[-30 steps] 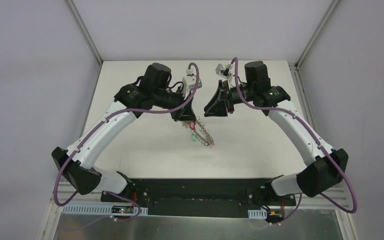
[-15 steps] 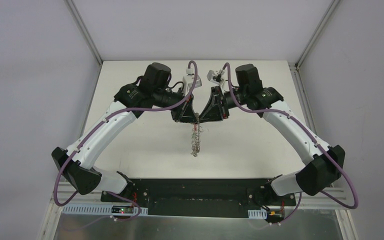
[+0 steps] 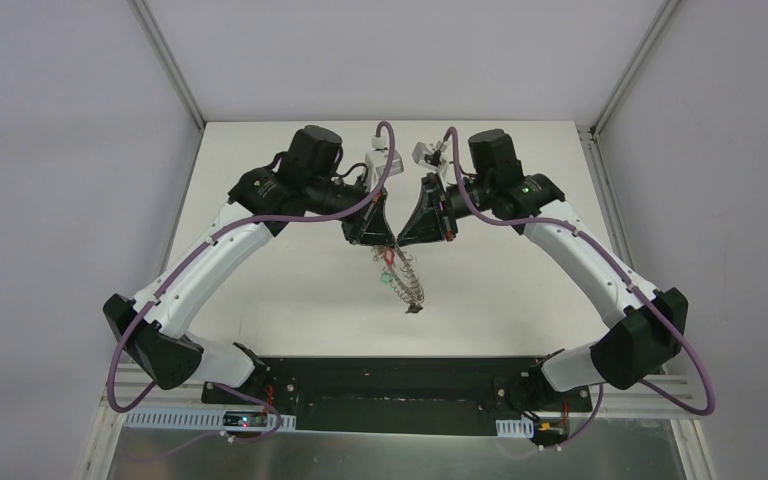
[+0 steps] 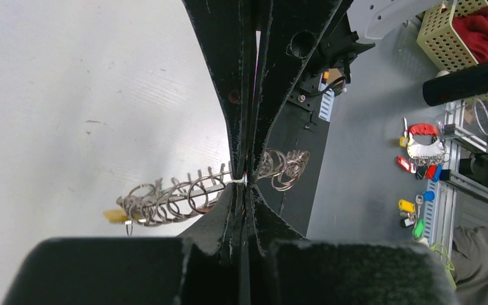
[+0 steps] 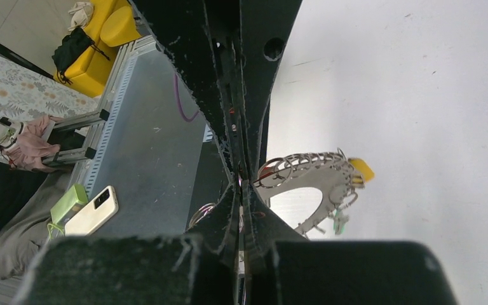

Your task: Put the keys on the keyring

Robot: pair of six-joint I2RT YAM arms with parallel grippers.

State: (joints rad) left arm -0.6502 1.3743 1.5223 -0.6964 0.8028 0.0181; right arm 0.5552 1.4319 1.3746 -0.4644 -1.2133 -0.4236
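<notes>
The keyring (image 3: 406, 281) hangs over the middle of the white table (image 3: 260, 280), tilted down towards the near right. My left gripper (image 3: 381, 243) and right gripper (image 3: 399, 243) meet tip to tip at its top, and both are shut on its rim. In the left wrist view the keyring (image 4: 171, 197) runs edge-on through my shut left gripper (image 4: 248, 180), with a yellow key (image 4: 112, 216) at its far end. In the right wrist view the keyring (image 5: 318, 170) curves out of my shut right gripper (image 5: 241, 181), carrying a yellow key (image 5: 361, 168), a green key (image 5: 339, 220) and a red key (image 5: 264, 170).
The black base plate (image 3: 390, 385) with both arm bases lines the near table edge. Off the table there are a yellow basket (image 4: 457, 32), a rack of coloured key tags (image 4: 419, 149) and a phone (image 5: 92, 210). Metal frame rails (image 3: 165, 60) flank the table.
My right gripper moved left to the left gripper and closed on the keyring's top. The keyring swung from edge-on to slanting near-right. The left gripper stayed shut.
</notes>
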